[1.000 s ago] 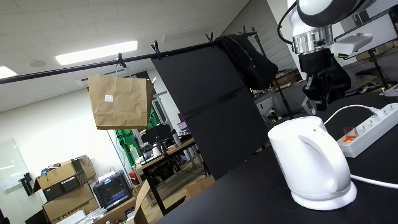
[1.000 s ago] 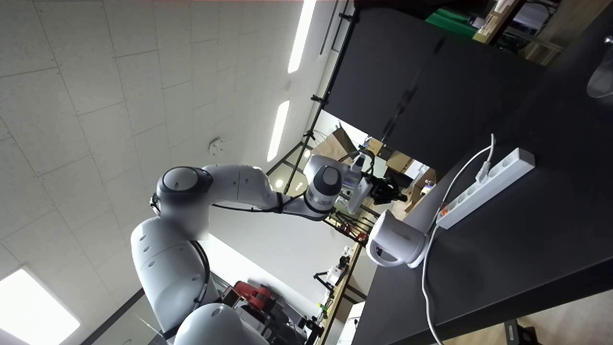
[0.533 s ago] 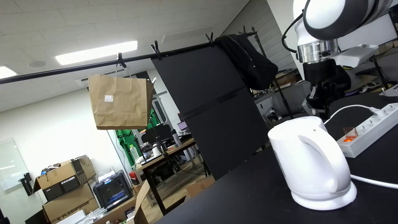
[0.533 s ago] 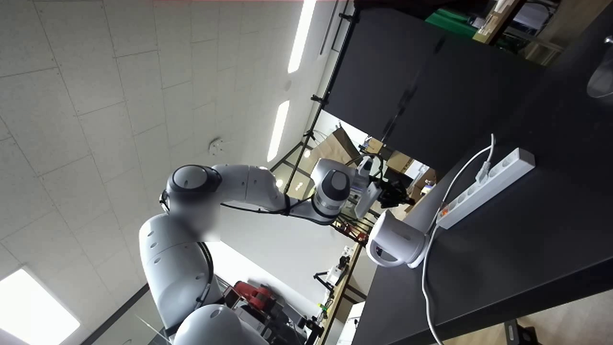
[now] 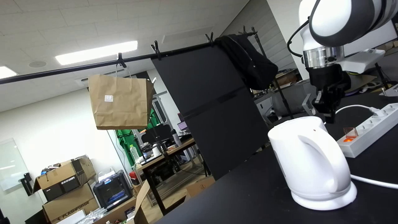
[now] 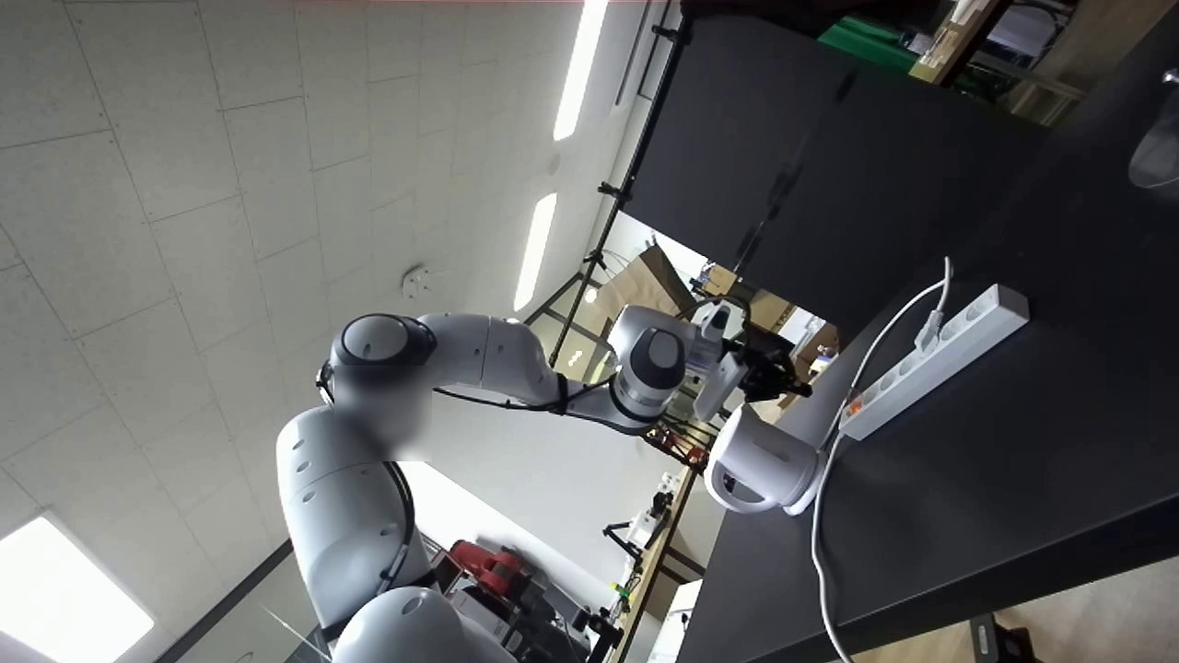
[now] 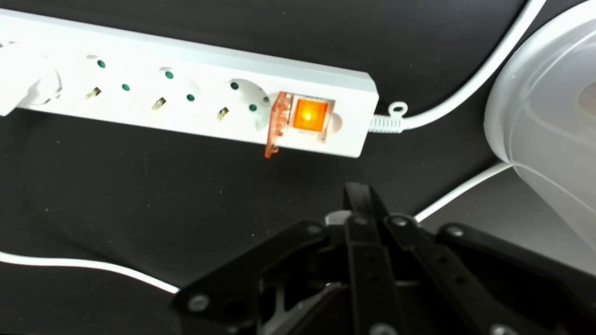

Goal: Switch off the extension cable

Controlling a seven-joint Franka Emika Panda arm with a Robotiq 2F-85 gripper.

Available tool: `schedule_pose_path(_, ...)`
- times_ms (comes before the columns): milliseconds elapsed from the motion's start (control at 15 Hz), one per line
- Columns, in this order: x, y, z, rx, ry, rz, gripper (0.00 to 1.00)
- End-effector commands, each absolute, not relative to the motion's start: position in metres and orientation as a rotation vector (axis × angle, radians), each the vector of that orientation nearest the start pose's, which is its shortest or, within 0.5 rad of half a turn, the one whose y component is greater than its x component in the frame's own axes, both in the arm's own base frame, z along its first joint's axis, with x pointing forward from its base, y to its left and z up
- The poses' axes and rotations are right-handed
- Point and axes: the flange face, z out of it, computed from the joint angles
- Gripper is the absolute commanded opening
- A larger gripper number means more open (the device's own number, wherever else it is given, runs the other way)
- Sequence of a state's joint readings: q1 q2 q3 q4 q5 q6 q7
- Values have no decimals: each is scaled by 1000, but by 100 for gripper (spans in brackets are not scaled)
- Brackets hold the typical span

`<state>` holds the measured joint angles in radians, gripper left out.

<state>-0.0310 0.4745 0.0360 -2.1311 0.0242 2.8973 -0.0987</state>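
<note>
The extension cable, a white power strip, lies on the black table in the wrist view (image 7: 200, 79) and in both exterior views (image 5: 373, 132) (image 6: 939, 368). Its orange switch (image 7: 309, 114) glows near one end. A clear orange cover flap (image 7: 278, 121) stands open beside the switch. My gripper (image 7: 359, 188) is shut with nothing between its fingertips. It is in the air, apart from the strip, and its tips appear below the strip's switch end in the wrist view. In both exterior views the gripper (image 5: 329, 119) (image 6: 803, 390) appears near the kettle's top.
A white kettle (image 5: 311, 161) stands close to the strip's switch end; it also shows in the wrist view (image 7: 554, 102). A white cord (image 7: 484, 70) runs from that end past the kettle. A white plug (image 7: 18, 79) sits in a socket. The black table (image 6: 1059, 442) lies beneath.
The arm and gripper have moved to the right and slightly down in both exterior views, closer to the strip's switch end. The strip and kettle have not moved.
</note>
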Motion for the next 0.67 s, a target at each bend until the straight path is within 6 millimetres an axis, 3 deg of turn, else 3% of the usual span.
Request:
schedule_pose_path(0, 605, -5, 209, -3102, -76, -401, 0)
schedule_pose_path(600, 600, -2, 205, -3103, -104, -409, 1)
